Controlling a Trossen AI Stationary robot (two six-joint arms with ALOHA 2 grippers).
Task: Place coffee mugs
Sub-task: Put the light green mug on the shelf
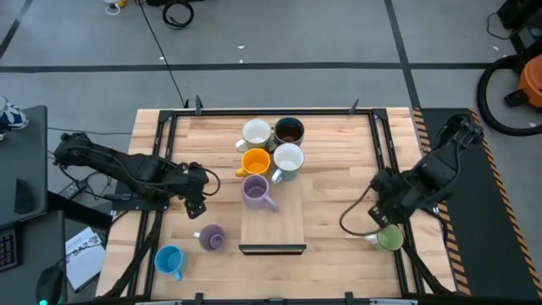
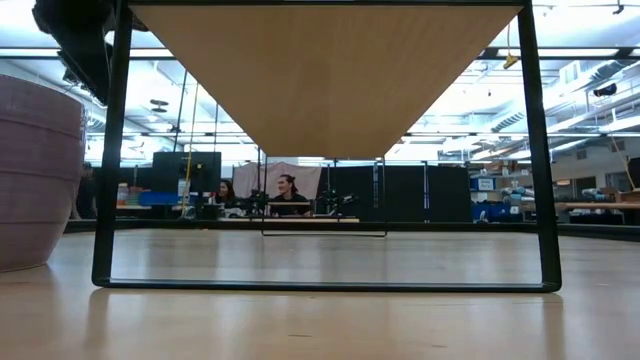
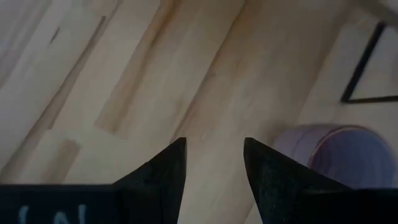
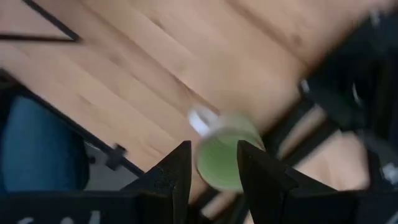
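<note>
Reaching for the green mug [image 1: 389, 239] at the counter's [image 1: 339, 182] near right corner with the right gripper [image 4: 213, 163], fingers apart above it, nothing held. Left gripper [image 3: 214, 163] hovering with fingers apart over bare wood beside a lavender mug [image 3: 339, 155]. Four mugs clustered at the far middle, the second lavender mug [image 1: 256, 191] just before them. Next, likely: lower, straddle the green rim, close.

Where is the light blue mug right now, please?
In the high view, the light blue mug stands at the table's near-left corner, beside a lavender mug.
</note>
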